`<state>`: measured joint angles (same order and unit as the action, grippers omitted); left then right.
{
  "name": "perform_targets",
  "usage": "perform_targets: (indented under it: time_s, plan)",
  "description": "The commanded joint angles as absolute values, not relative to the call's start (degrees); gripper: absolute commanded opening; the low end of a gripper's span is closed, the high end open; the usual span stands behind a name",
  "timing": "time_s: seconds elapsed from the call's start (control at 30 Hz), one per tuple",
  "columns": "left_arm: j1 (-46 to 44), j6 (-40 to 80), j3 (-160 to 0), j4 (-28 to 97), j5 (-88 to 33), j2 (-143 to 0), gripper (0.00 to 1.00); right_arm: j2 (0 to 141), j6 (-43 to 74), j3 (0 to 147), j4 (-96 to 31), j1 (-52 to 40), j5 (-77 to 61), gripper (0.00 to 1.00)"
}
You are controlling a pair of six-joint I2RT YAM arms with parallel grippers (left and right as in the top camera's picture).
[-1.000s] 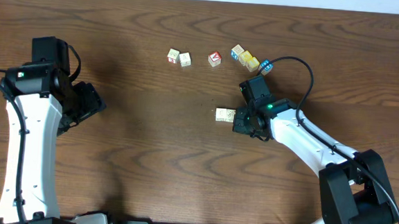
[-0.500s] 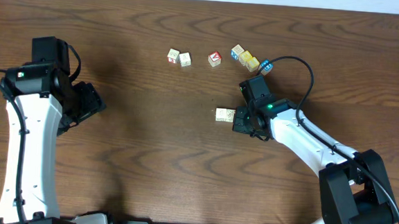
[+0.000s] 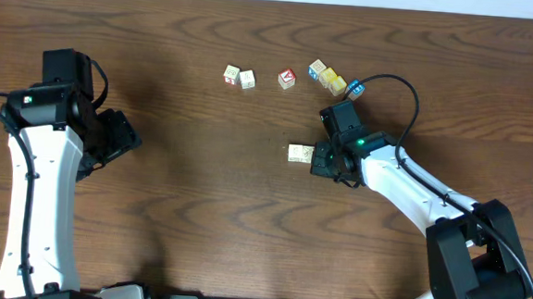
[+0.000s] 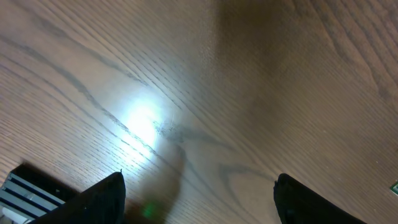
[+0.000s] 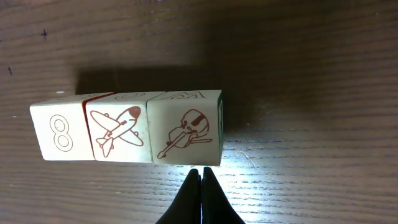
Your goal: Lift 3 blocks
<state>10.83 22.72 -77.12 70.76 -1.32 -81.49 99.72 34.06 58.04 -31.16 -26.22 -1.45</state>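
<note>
Three cream blocks sit pressed together in one line in the right wrist view: one printed with an 8 [image 5: 59,130], one with an airplane [image 5: 118,130], one with a violin [image 5: 183,127]. My right gripper [image 5: 201,171] is shut, holding nothing, its tips right at the violin block's edge. From overhead only two cream faces show there, just left of the right gripper [image 3: 320,158]. My left gripper [image 4: 199,186] hangs open over bare wood, far to the left [image 3: 123,141].
Other cubes lie along the back of the table: two pale ones [image 3: 231,74] [image 3: 247,79], a red-faced one [image 3: 287,78], and a cluster with a pale [image 3: 318,69], a yellow [image 3: 334,82] and a blue one [image 3: 354,89]. A black cable [image 3: 396,83] loops above the right arm.
</note>
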Motion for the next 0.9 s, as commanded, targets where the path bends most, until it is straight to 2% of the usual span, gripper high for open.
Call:
perform_targets:
  time_s: [0.0, 0.87]
  plan:
    - [11.03, 23.24, -78.13, 71.11, -0.95, -81.30, 0.77, 100.22, 33.74, 57.63, -30.92, -27.09, -0.27, 0.01]
    - [11.03, 23.24, -78.13, 71.11, -0.95, -81.30, 0.77, 99.39, 33.34, 57.95, -30.83, -27.03, -3.53, 0.01]
